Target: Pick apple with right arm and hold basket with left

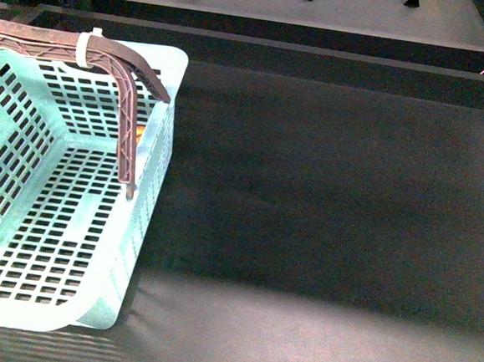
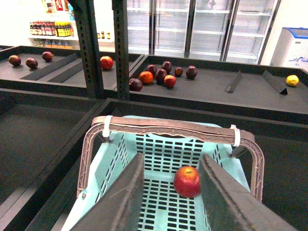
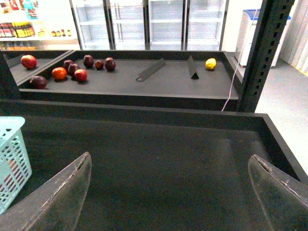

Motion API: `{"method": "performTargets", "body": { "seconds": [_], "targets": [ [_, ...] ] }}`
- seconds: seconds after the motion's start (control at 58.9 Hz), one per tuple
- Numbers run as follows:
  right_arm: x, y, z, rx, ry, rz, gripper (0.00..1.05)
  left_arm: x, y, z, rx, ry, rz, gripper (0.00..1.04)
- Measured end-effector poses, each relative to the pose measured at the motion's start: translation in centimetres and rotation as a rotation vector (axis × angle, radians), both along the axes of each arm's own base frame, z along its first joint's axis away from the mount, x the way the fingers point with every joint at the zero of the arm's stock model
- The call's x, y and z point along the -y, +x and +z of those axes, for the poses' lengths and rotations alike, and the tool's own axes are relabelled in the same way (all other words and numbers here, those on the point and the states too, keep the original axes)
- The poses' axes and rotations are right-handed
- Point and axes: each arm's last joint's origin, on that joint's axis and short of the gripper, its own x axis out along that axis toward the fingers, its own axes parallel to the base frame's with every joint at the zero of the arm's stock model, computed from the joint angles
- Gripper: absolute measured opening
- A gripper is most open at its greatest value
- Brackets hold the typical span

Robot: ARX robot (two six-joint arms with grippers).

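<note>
Both grippers stand open and empty: the apple (image 2: pixel 187 181) already lies inside the basket (image 1: pixel 142 223) at the shelf's left edge, beneath the left gripper (image 2: pixel 171 202), whose handle-hold seems outstanding; the right gripper (image 3: pixel 168 192) hovers over bare shelf.

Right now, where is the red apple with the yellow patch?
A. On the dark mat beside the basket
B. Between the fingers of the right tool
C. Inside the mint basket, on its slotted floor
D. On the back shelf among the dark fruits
C. The left wrist view shows the apple lying on the slotted floor of the basket, under the handles, while the right tool is open and holds nothing.
</note>
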Motion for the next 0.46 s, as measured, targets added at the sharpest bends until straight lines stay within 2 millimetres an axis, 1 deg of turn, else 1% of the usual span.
{"method": "performTargets", "body": {
  "seconds": [0.034,0.068,0.085,0.153,0.17,0.221,0.272,0.34,0.458],
  "targets": [
    [0.00,0.00,0.01,0.000,0.000,0.000,0.96,0.00,0.00,0.00,0.000,0.000,0.000,0.52],
    [0.00,0.00,0.01,0.000,0.000,0.000,0.96,0.00,0.00,0.00,0.000,0.000,0.000,0.59],
    [0.00,0.00,0.01,0.000,0.000,0.000,0.96,0.00,0.00,0.00,0.000,0.000,0.000,0.64],
    [0.00,0.00,0.01,0.000,0.000,0.000,0.96,0.00,0.00,0.00,0.000,0.000,0.000,0.79],
    [0.00,0.00,0.01,0.000,0.000,0.000,0.96,0.00,0.00,0.00,0.000,0.000,0.000,0.80],
    [0.00,0.00,0.01,0.000,0.000,0.000,0.96,0.00,0.00,0.00,0.000,0.000,0.000,0.91],
    [0.00,0.00,0.01,0.000,0.000,0.000,0.96,0.00,0.00,0.00,0.000,0.000,0.000,0.99],
    [0.00,0.00,0.01,0.000,0.000,0.000,0.96,0.00,0.00,0.00,0.000,0.002,0.000,0.97],
    [0.00,0.00,0.01,0.000,0.000,0.000,0.96,0.00,0.00,0.00,0.000,0.002,0.000,0.98]
  ]
}}
